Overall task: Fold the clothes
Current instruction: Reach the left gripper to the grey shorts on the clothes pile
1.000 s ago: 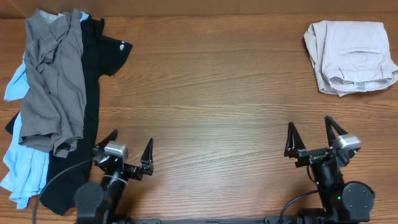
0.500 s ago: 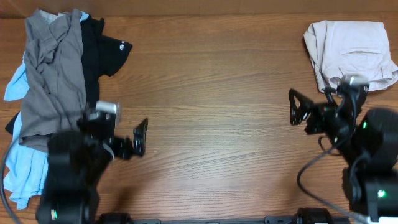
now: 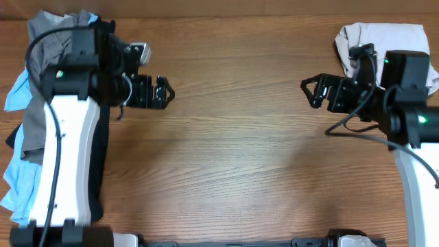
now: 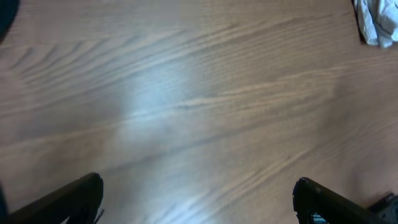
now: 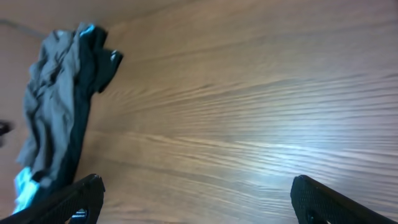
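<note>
**Overhead:** Both arms have gone up & out from the near edge vs 1 s ago. L gripper now sits near the far-left corner, over bare wood just right of the heap, w/ its arm lying across the heap. R gripper is near the far-right corner, just left of the pale folded garment. Both are released, nothing held. Grey shorts top the heap along the left edge, black tee is under them, and blue shirt pokes out edge-side. Looks like reach phase, no fold begun.

**Left wrist:** L fingers are wide apart w/ only table between them. A bit of the pale garment shows across the table.

**Right wrist:** R jaws are spread & empty. The cam looks across to the heap, w/ shorts on top, tee behind and a scrap of blue shirt low.

**In the way:** L gripper points away from the heap, so it prob. must turn back. The shorts overlap both others, so they likely come off first. The L arm hides part of the heap from above.
</note>
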Robot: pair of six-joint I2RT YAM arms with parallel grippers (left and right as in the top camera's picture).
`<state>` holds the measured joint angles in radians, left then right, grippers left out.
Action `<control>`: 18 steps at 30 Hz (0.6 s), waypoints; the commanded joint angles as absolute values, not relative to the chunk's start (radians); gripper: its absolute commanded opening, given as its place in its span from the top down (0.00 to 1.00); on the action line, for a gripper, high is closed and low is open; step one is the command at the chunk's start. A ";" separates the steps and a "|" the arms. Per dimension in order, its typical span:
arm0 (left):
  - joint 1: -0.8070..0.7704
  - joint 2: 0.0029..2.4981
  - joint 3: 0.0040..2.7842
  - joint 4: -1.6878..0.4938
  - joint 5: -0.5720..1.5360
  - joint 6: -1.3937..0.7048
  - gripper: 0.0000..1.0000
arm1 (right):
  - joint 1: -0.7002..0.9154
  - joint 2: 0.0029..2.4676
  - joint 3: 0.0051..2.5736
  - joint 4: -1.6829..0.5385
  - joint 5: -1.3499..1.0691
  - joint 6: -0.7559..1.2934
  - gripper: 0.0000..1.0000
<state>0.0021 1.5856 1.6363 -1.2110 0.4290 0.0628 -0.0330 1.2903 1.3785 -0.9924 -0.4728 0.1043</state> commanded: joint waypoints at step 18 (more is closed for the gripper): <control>0.465 1.821 1.707 -0.967 -0.062 -0.095 0.05 | -0.034 1.373 1.402 -1.007 -0.524 0.096 0.00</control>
